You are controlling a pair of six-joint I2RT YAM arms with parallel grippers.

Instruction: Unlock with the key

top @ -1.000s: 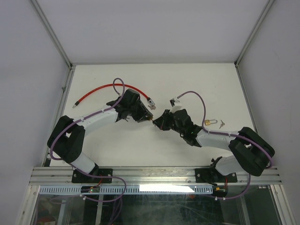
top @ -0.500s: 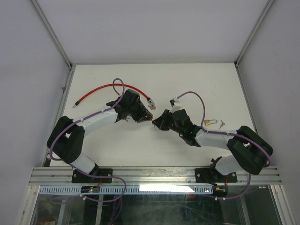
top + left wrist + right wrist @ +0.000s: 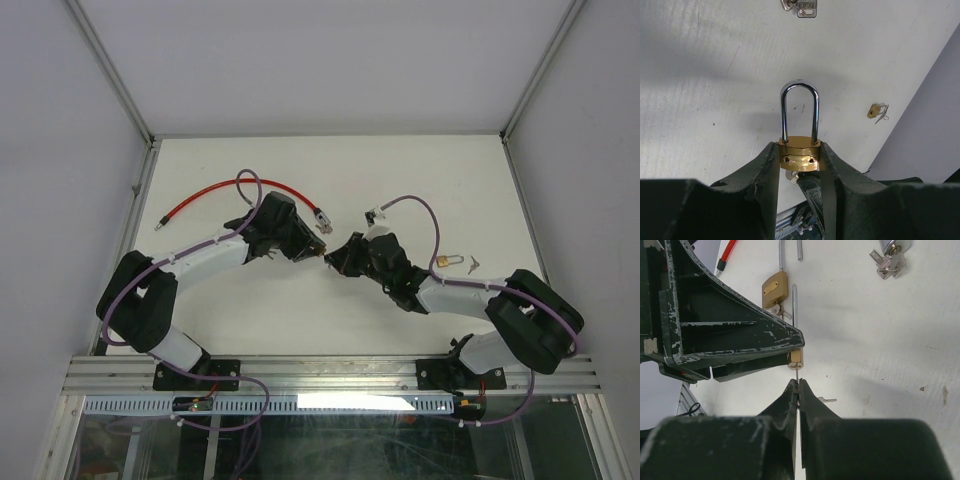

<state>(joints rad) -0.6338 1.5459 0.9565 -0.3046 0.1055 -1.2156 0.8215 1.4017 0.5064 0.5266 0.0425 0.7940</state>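
I see the brass padlock (image 3: 799, 161) clamped by its body between the left gripper's (image 3: 800, 146) 2 fingers, held over the middle of the table (image 3: 715, 75), shackle pointing away. The key (image 3: 797, 374) meets its underside, pinched edge-on in my tightly closed right gripper (image 3: 798, 386).

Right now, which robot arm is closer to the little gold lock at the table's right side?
Right. The right arm passes beside the little lock; the left arm sits far off.

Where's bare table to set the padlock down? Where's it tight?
Bare: the table beyond the red cable; near-centre patch between the arm bases. Crowded: the middle, where left gripper holds the padlock at right gripper's key; around the small padlock.
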